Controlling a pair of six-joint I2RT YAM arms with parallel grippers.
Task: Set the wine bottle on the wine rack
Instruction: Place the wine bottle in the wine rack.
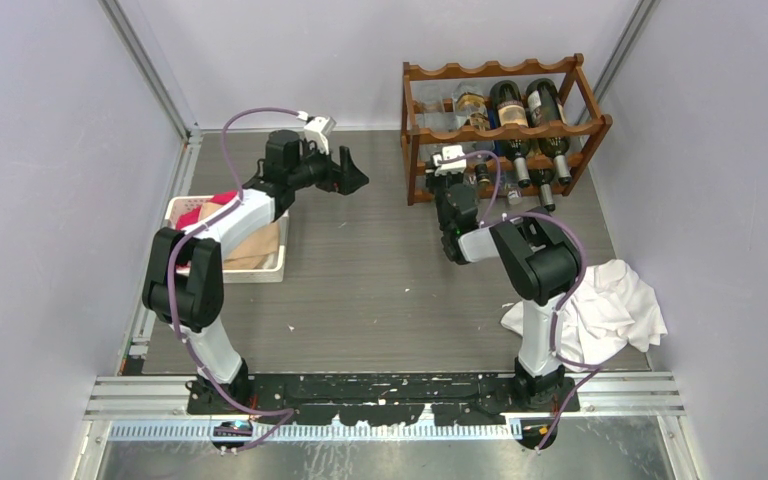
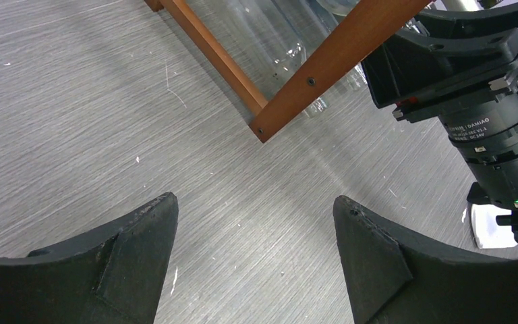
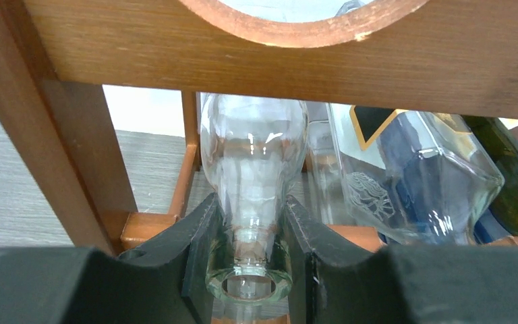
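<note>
Lower centre, right wrist view: right gripper [image 3: 249,233] clamps clear wine bottle [image 3: 253,148] by the neck, body inside wine rack [image 3: 243,61], lower tier. Release outstanding. Left gripper [image 2: 255,202] wide, empty.

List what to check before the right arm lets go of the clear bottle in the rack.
1. Grip: the right gripper is closed on the neck of the clear bottle, just behind its lip: ok.
2. Bottle in the wine rack: its body lies past the front rail, next to an end post: ok.
3. Bottle resting on the rails underneath: hidden in every view: cannot tell.
4. Spacing from the blue-labelled bottle alongside: the two look apart: ok.
5. Left gripper: open, empty, above the table, short of the rack's corner: ok.
</note>
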